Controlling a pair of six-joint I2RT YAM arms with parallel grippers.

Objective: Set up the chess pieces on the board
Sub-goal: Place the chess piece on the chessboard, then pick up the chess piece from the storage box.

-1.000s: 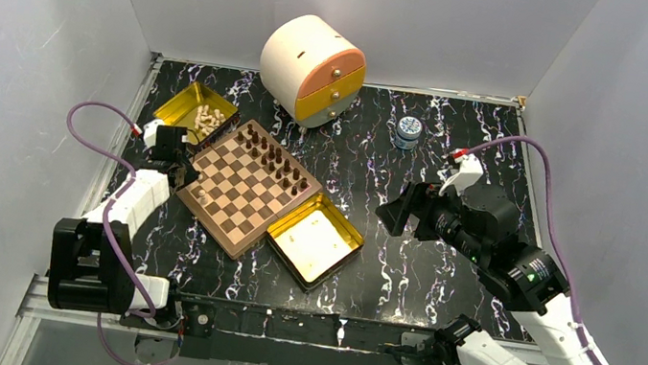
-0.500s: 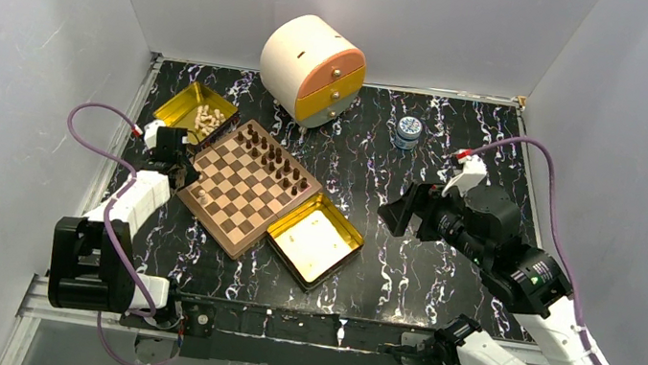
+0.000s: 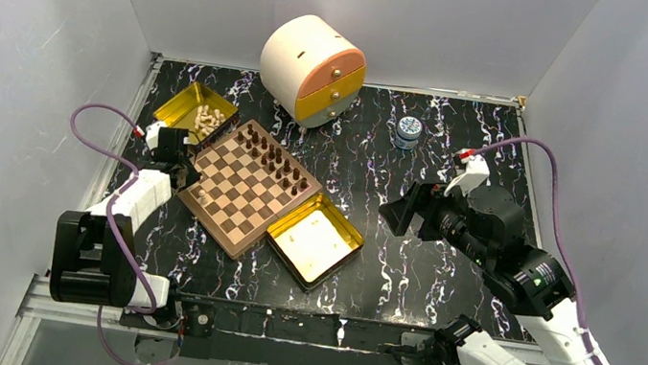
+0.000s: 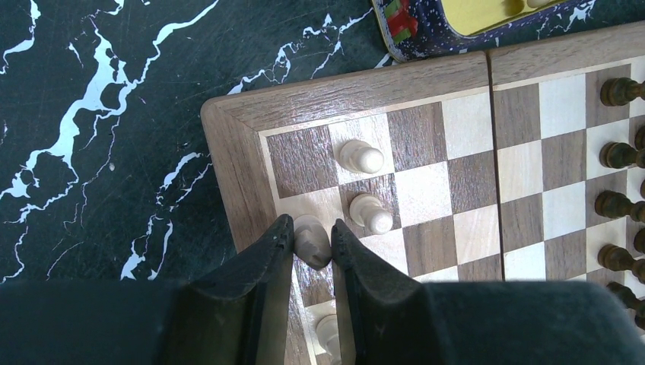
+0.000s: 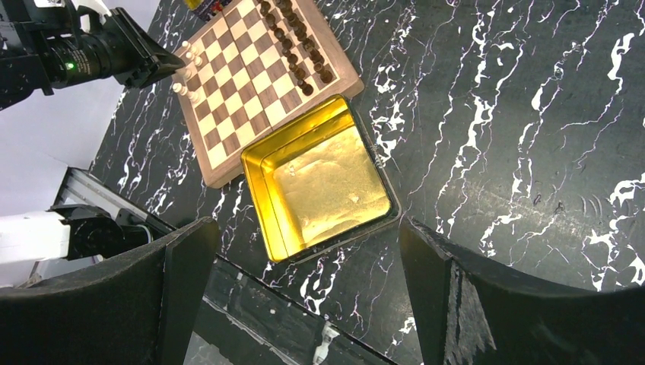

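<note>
The board (image 3: 228,248) lies left of centre, also in the right wrist view, but right of centre in the left wrist view (image 4: 228,144). Dark chess pieces (image 3: 277,159) stand in rows along its far right side. My left gripper (image 4: 312,243) is shut on a light tan chess piece (image 4: 312,237) over the board's left edge squares, at the board's left corner in the top view (image 3: 189,172). Two tan pieces (image 4: 360,156) stand just beyond it, and another (image 4: 328,332) shows between the fingers. My right gripper (image 5: 304,304) is open and empty, above the table right of the board (image 3: 393,214).
A gold tin (image 3: 185,104) holding tan pieces sits behind the board's left corner. An empty gold tin (image 3: 344,226) touches the board's near right side. A round cream and orange drawer box (image 3: 311,69) and a small jar (image 3: 408,132) stand at the back.
My left gripper has shifted only slightly at the board's left corner, still holding the tan piece. My right arm has barely moved.
</note>
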